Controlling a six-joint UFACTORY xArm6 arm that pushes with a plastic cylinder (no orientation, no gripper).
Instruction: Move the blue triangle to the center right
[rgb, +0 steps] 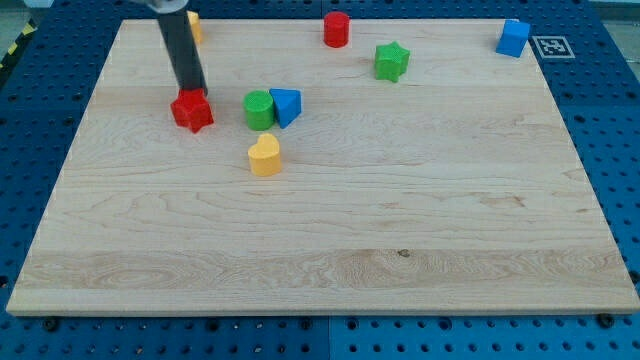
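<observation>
The blue triangle lies on the wooden board at the upper left of centre, touching a green cylinder on its left. My tip stands at the top edge of a red star block, well to the left of the blue triangle. The rod rises from there to the view's top.
A yellow block lies just below the green cylinder. A red cylinder and a green star sit near the top middle. A blue block is at the top right corner. A yellow block shows partly behind the rod.
</observation>
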